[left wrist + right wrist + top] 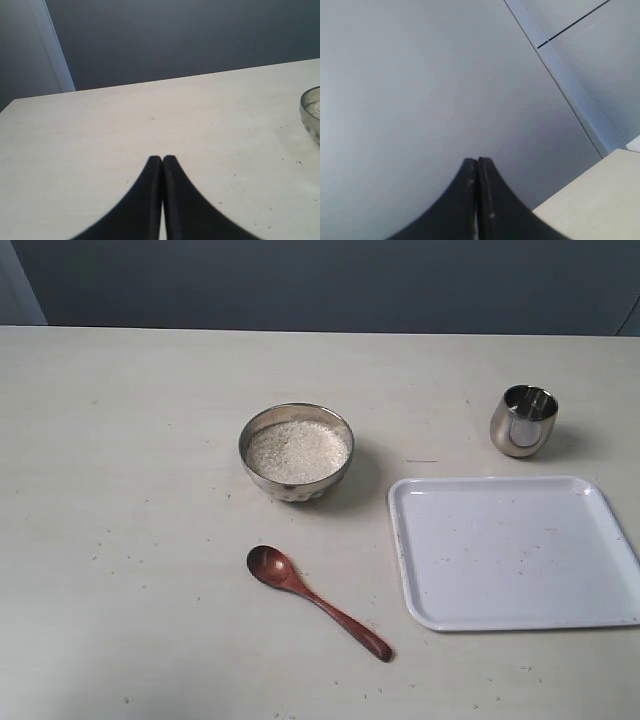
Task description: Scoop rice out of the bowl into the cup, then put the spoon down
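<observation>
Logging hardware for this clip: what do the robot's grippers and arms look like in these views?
Only the grippers' ends show. The left gripper has two plain black fingers, broad at the base and curving in to narrow rounded tips. The right gripper looks the same: black, smooth, same tapered shape. No cables, markings or labels are visible, and neither arm appears in the exterior view.

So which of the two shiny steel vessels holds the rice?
The wider bowl in the middle, filled with white rice; the small cup beyond the tray looks empty.
</observation>
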Controlling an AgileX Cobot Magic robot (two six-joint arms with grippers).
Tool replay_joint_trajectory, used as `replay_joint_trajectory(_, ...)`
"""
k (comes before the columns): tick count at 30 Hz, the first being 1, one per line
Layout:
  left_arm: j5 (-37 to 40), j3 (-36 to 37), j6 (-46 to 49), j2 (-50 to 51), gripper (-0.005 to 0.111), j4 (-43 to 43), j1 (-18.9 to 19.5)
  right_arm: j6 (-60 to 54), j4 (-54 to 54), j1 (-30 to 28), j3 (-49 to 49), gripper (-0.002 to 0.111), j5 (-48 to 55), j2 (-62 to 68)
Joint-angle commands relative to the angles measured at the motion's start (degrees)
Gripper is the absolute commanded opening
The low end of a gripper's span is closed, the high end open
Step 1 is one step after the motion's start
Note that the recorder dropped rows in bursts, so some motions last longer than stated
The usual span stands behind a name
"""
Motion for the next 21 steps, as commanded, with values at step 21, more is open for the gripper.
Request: replay_joint_trajectory(21,-0.08,-0.23,-0.37,-0.25,0.001,0.07,-0.23,9.82,-28.83,4.12,-24.36,0.0,23.41,8.92)
